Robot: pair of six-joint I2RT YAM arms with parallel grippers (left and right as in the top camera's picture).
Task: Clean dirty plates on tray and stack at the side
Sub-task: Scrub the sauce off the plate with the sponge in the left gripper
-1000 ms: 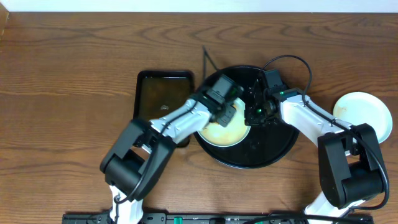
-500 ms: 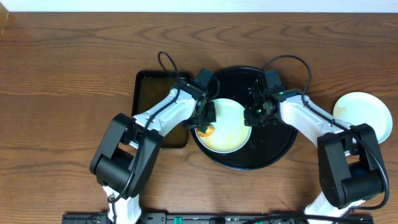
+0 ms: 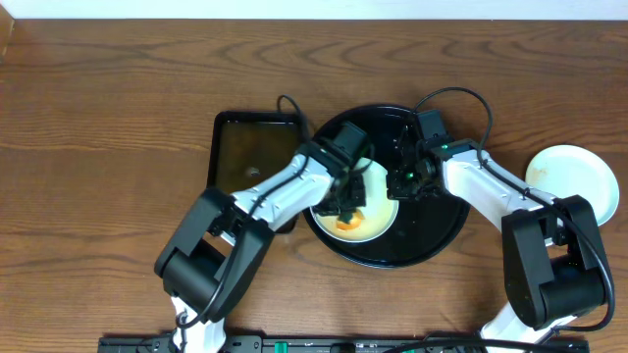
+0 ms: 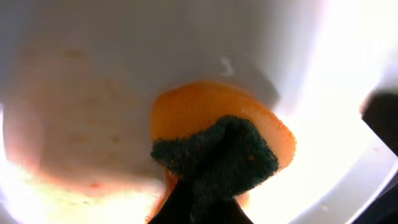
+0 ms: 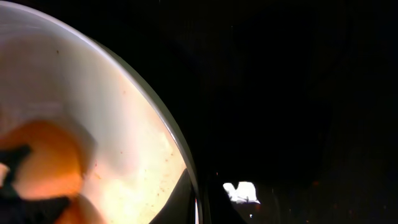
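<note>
Pinching a sponge [image 4: 217,146] in the left gripper [image 3: 347,208], fingers pressed shut on its dark green scouring layer. Pushing the sponge's orange side down flat against the inner surface of the cream-yellow plate [image 3: 378,214], toward the side nearer the robot in the overhead view. Noting faint orange-brown smears on the plate around the sponge in the left wrist view, plus fine specks near the rim in the right wrist view. Finding the plate lying inside the tray [image 3: 437,221], resting on the left half of the glossy black floor, its left edge close to the tray's raised rim. Bracing with the right gripper [image 3: 398,183] at the plate's right edge: fingers [image 5: 179,202] closed to a narrow pinch, one on each side of the plate's rim, apparently touching it, judging from the right wrist view. Seeing a rectangular dark pan [image 3: 257,152] of brownish liquid lying just left of the tray on the wooden table [image 3: 108,118]. Seeing a pale plate [image 3: 574,181] sitting well apart at the table's right side, outside the tray; not managing to tell a single plate from a stack there.
</note>
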